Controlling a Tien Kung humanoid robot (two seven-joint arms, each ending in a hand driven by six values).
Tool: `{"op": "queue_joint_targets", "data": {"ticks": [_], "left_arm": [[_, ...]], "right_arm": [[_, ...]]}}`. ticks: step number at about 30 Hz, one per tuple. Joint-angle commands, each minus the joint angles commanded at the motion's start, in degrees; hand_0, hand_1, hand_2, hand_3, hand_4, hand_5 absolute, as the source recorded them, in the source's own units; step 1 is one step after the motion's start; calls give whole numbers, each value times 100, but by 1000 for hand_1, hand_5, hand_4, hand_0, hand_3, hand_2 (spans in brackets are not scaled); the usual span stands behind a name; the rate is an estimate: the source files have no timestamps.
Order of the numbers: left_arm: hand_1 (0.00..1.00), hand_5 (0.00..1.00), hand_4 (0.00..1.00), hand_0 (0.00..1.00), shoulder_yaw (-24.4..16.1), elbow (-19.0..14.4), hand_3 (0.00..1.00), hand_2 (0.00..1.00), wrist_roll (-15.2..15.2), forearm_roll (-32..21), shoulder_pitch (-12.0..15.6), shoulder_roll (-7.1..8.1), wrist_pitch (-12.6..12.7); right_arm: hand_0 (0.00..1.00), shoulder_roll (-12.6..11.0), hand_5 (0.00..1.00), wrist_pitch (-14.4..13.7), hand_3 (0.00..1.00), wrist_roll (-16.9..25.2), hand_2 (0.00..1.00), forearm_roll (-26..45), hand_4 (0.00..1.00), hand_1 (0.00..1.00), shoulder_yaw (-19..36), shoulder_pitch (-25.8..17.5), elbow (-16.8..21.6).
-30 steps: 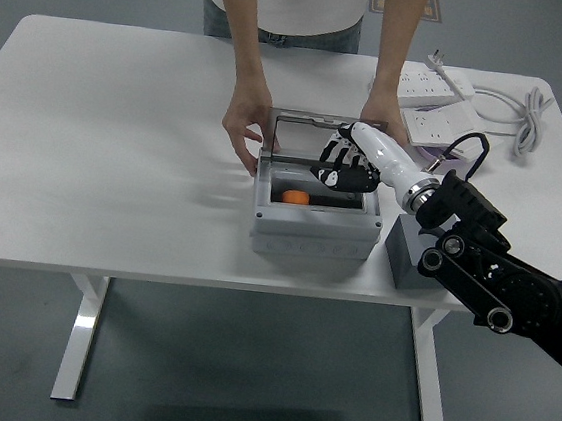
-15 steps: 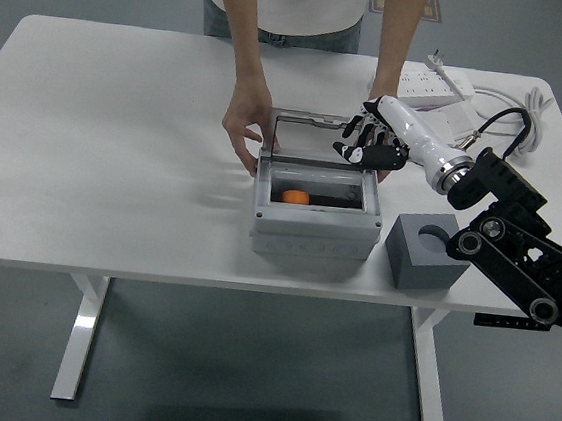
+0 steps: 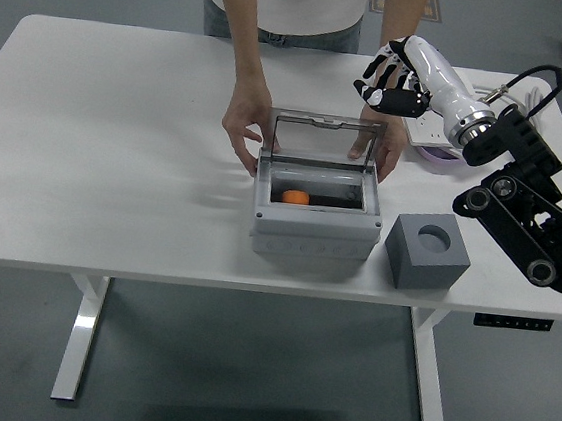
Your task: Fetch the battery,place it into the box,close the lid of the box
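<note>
Right hand (image 3: 391,76) raised at 1 o'clock of the box (image 3: 317,204), fingers loosely curled, holding nothing. Orange-tipped battery (image 3: 297,197) lying inside the box, clear lid (image 3: 325,143) upright. Person's hands (image 3: 245,126) steadying both box sides. Grey block (image 3: 428,250) at 3 o'clock on the surface (image 3: 106,152).

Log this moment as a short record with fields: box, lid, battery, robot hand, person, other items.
box: grey box near the table middle
lid: clear lid up, not closed
battery: orange-ended battery lying inside the box
robot hand: right robot hand raised above the box's far right corner, fingers relaxed, holding nothing
person: both hands steadying the box's far side
other items: grey block with a round hole, right of the box
</note>
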Motion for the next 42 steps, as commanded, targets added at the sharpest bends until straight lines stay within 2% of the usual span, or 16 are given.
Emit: {"op": "queue_joint_targets", "data": {"ticks": [3,4,6,9,10,15,16,21,22,27,28,42], "left_arm": [[698,2,500,632,-22,-2,541,573,15,43,-20,-12,-19],[698,2,500,632,-27,-3,541,573,19,54,-26,-14,-24],[698,2,500,632,-55,-5,541,573,38,105,-46,-26,-44],[698,2,500,632,-67,-7,541,573,46,129,-56,-36,-55],[698,2,500,632,-75,-8,541,573,51,142,-61,-42,-59],[698,2,500,632,-106,-13,541,573,73,205,-88,-70,-92],[698,2,500,632,-110,-14,541,573,77,213,-92,-74,-97],[698,2,500,632,-123,-17,541,573,88,238,-108,-82,-111],[698,2,500,632,-125,-17,541,573,89,243,-110,-83,-113],[698,2,500,632,-133,-18,541,573,95,262,-117,-82,-123],[698,2,500,632,-133,-18,541,573,93,263,-119,-81,-124],[698,2,500,632,-98,-11,541,573,50,216,-115,-70,-99]], "right_arm": [[2,132,217,-2,424,107,341,40,707,197,81,25,-176],[59,163,240,2,458,129,370,53,739,244,97,30,-215],[59,308,240,21,458,202,370,77,739,244,152,47,-378],[59,398,240,32,458,231,370,79,739,244,175,50,-464],[518,441,429,37,553,243,536,78,839,484,181,50,-504],[518,682,429,53,553,334,536,93,839,484,196,29,-720],[766,715,753,57,660,348,650,95,958,685,200,24,-745],[766,854,753,75,660,396,650,135,958,685,206,7,-832],[802,873,920,75,673,398,659,137,998,697,202,5,-843],[802,933,920,78,673,395,659,158,998,697,154,-11,-901],[840,942,998,79,687,396,666,167,998,703,134,-16,-916],[848,937,998,137,696,320,671,226,998,706,-358,-56,-913]]}}
